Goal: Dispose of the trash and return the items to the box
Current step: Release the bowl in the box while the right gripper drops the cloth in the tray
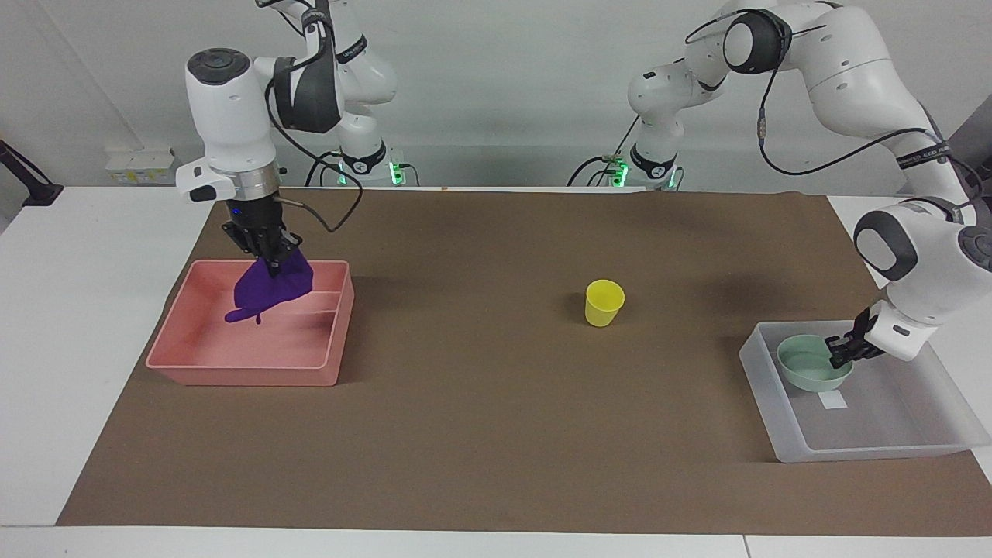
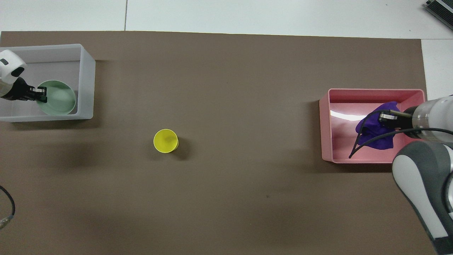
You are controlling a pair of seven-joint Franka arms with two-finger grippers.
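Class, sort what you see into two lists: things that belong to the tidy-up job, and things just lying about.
Part of the job:
purple cloth, held by the right claw over the pink bin
green bowl, gripped by the left claw in the clear box
yellow cup

Just lying about:
brown mat
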